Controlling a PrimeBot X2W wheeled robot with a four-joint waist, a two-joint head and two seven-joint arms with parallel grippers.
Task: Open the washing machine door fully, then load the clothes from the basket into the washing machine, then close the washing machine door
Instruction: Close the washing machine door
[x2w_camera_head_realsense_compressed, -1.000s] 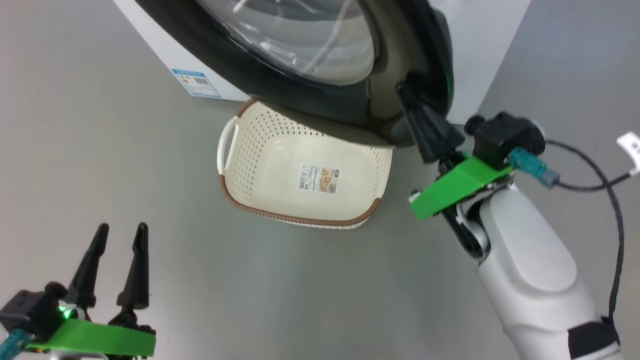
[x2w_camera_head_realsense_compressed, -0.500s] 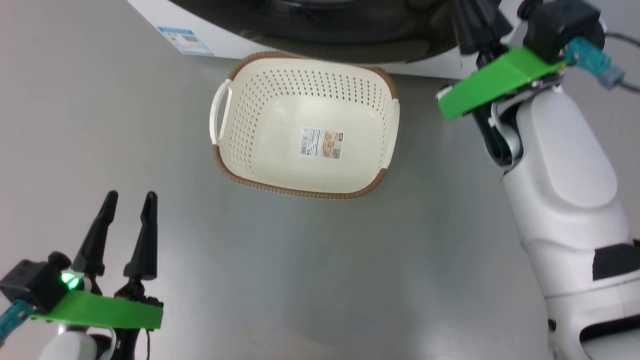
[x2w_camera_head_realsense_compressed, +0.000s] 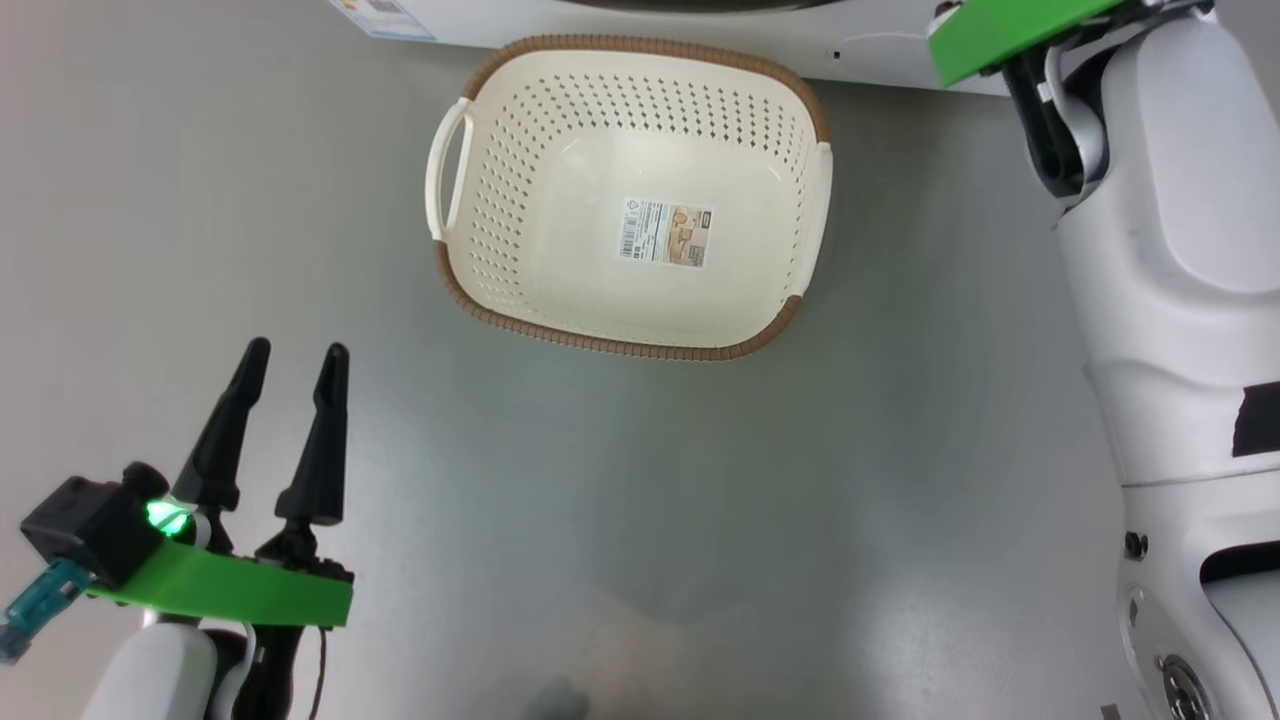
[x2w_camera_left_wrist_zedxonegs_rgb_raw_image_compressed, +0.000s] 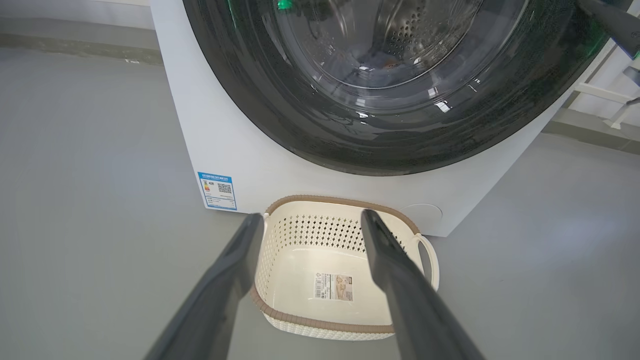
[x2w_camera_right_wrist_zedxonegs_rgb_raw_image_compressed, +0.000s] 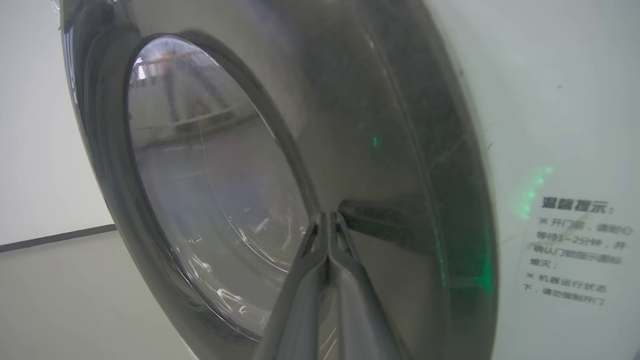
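Basket (x2w_camera_head_realsense_compressed: 620, 347) sat on the grey floor (x2w_camera_head_realsense_compressed: 600, 520) just in front of the washing machine (x2w_camera_left_wrist_zedxonegs_rgb_raw_image_compressed: 240, 150), its bare bottom showing a paper sticker (x2w_camera_head_realsense_compressed: 665, 232). I saw the washing machine door (x2w_camera_left_wrist_zedxonegs_rgb_raw_image_compressed: 380, 145) lying flush against the white front. My left hand (x2w_camera_head_realsense_compressed: 299, 348) hung well apart from the basket, fingers spread wide, gripping nothing. My right hand (x2w_camera_right_wrist_zedxonegs_rgb_raw_image_compressed: 328, 216) had its fingers pressed together, empty, tips right at the door's glossy black rim. I couldn't tell whether they touched it.
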